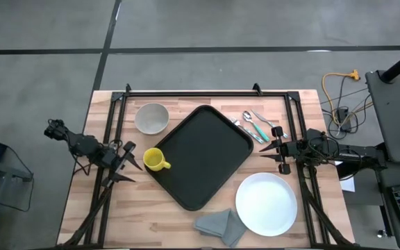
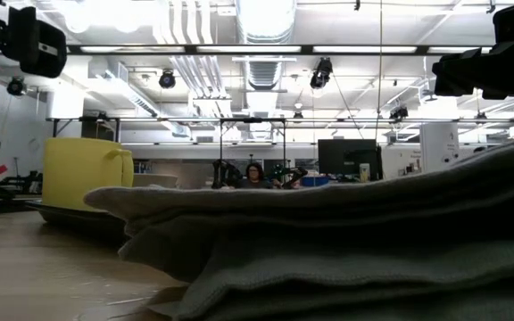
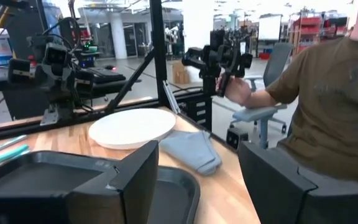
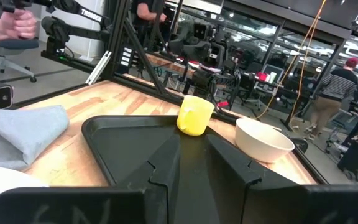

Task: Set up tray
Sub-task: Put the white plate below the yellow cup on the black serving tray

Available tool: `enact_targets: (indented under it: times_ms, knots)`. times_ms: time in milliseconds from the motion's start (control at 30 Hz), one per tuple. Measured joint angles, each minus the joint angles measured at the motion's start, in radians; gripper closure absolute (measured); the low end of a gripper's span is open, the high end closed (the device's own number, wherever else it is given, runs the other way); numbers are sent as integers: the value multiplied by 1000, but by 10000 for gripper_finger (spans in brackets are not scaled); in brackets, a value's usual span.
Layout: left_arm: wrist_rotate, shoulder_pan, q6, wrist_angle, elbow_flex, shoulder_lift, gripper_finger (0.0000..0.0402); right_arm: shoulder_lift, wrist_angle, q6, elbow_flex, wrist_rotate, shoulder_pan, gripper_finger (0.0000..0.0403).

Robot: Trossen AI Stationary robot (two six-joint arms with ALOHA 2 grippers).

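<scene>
While both arms are raised at table sides, left gripper (image 1: 127,167) sits left of centre, fingers wide apart, holding nothing. Right gripper (image 1: 278,149) right of centre, fingers a bit apart, also bare. Tray (image 1: 200,156) mid-frame, tilted. Yellow cup (image 1: 155,160) on its left edge.

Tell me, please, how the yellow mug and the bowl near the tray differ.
The yellow mug is bright yellow with a handle; the bowl is off-white, wider, shallower and has none. The mug stands on the black tray's rim corner; the bowl sits apart from the tray on the wooden table. Both are upright and lie on the left arm's side.
</scene>
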Motion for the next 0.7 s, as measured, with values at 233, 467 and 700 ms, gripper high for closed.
enact_targets:
  times_ms: [233, 467, 700]
  knots:
    - [0, 0, 33, -8, -39, 2, 193, 0, 0, 7, 0, 0, 0, 335]
    - [0, 0, 33, -56, -45, 5, 193, 0, 0, 8, 0, 0, 0, 335]
    - [0, 1, 29, -63, -46, 2, 193, 0, 0, 182, 0, -1, 0, 335]
